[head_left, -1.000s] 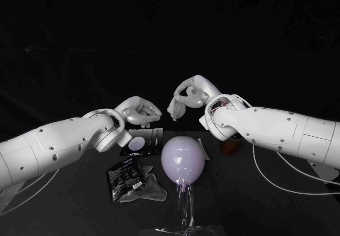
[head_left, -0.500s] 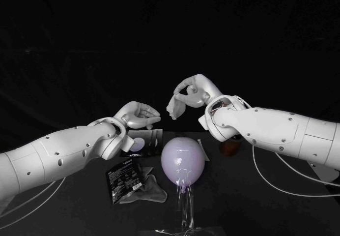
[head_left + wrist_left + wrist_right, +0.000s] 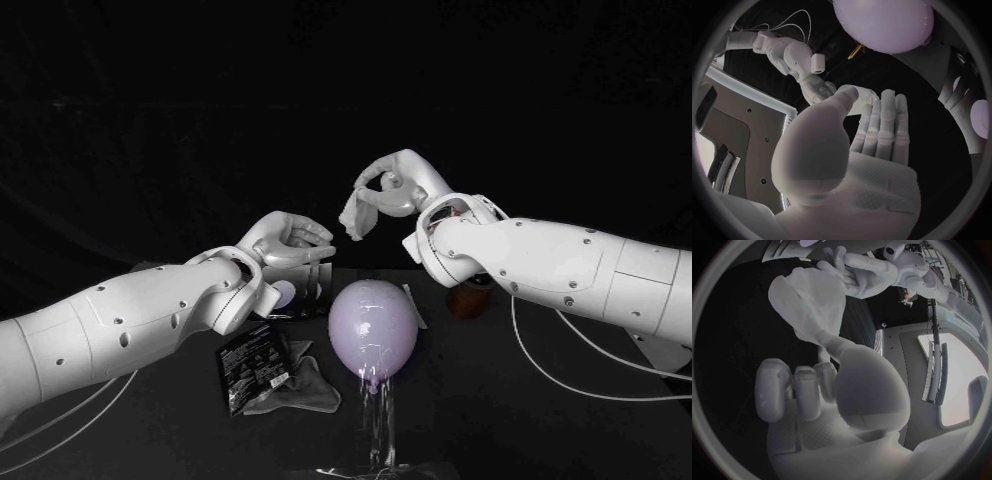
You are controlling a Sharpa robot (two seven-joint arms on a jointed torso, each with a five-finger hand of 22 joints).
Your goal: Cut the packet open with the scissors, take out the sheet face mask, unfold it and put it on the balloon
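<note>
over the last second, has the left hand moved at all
Yes, a little. In the head view the left hand has shifted slightly at the same height, while the purple balloon has stayed where it was.

backdrop [image 3: 346, 80]: basically all black cloth behind everything, with a few faint creases and folds if you squint
table [image 3: 577, 430]: black as well, a touch greyer than the cloth, far edge nearly melts into it
light: pretty dim and flat overall, just a soft greyish sheen on the tabletop toward the front
</note>
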